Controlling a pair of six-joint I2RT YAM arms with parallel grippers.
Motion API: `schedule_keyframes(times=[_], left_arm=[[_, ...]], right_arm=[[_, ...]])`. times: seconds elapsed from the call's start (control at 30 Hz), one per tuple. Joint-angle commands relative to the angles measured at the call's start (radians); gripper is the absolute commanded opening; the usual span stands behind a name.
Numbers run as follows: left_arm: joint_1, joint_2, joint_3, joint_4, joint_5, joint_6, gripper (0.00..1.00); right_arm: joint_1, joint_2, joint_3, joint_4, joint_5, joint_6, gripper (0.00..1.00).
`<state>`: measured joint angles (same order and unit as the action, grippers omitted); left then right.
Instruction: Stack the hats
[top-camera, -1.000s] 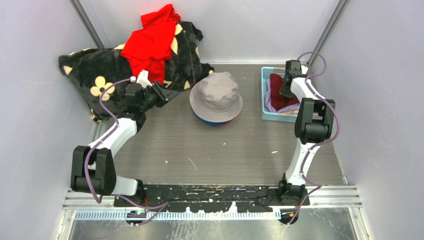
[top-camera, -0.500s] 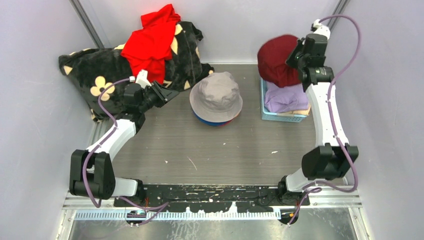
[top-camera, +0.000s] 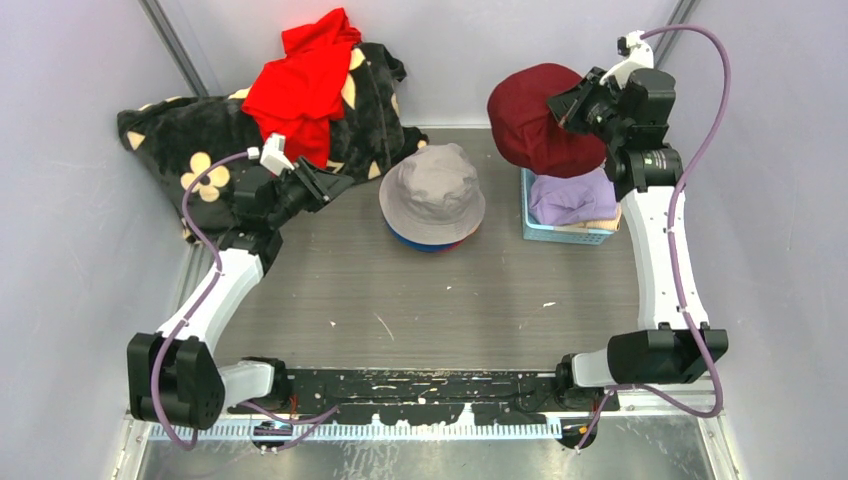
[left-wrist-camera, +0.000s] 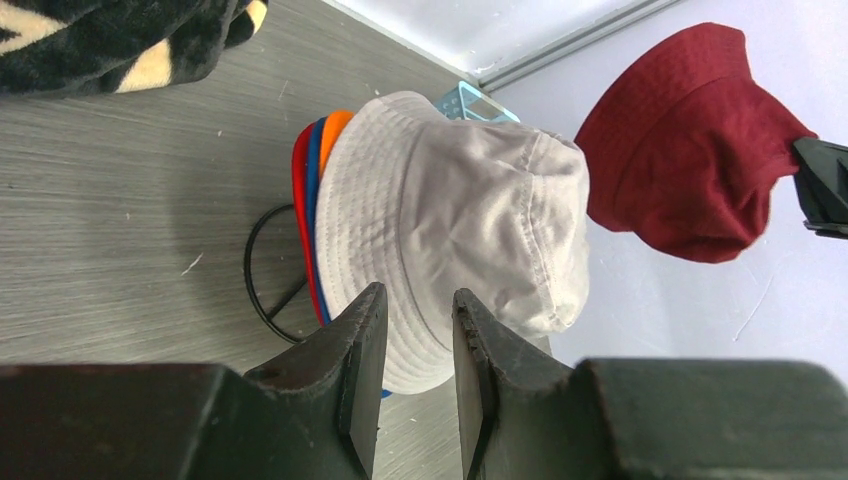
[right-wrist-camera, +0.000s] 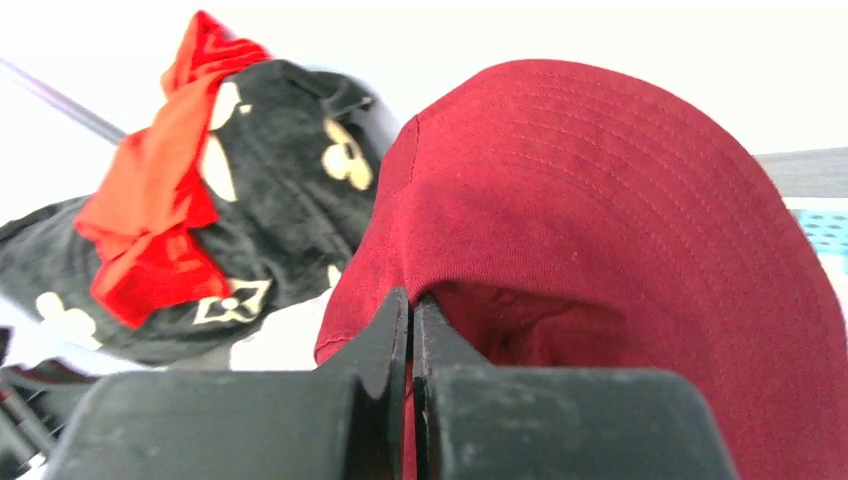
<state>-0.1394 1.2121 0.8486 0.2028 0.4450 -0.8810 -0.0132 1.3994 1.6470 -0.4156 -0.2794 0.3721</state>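
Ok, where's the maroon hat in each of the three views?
Top external: maroon hat at upper right, hanging from the right pincer, next to the basket.
Left wrist: upper right, against the wall beyond the grey hat.
Right wrist: fills centre and right, brim pinched in the pincer.
Shared landmark: the black flowered blanket, seen in all three views.

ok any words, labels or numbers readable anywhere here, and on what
No text here can be read.
Maroon hat, grey hat, blanket, basket: no print visible.
Right arm: faint pale marks, too small to read.
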Motion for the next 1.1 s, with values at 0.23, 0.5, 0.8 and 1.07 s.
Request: schedule_keyframes(times=[0.23, 0.5, 0.8, 1.07], left_arm=[[-0.008, -0.119, 0.017, -0.055, -0.005, 0.020, 0.31], [-0.008, -0.231, 0.026, -0.153, -0.035, 0.041, 0.31], [-0.008, -0.290, 0.038, -0.216, -0.051, 0.056, 0.31], [-0.008, -0.298, 0.059, -0.256, -0.061, 0.077, 0.31]], right_arm=[[0.009, -0.193, 0.014, 0.146, -0.348, 0.124, 0.01], [0.039, -0.260, -0.087, 0.311, -0.510, 0.294, 0.01], [0.198, -0.273, -0.171, 0.310, -0.482, 0.264, 0.01], [0.320, -0.195, -0.187, 0.280, -0.390, 0.197, 0.01]])
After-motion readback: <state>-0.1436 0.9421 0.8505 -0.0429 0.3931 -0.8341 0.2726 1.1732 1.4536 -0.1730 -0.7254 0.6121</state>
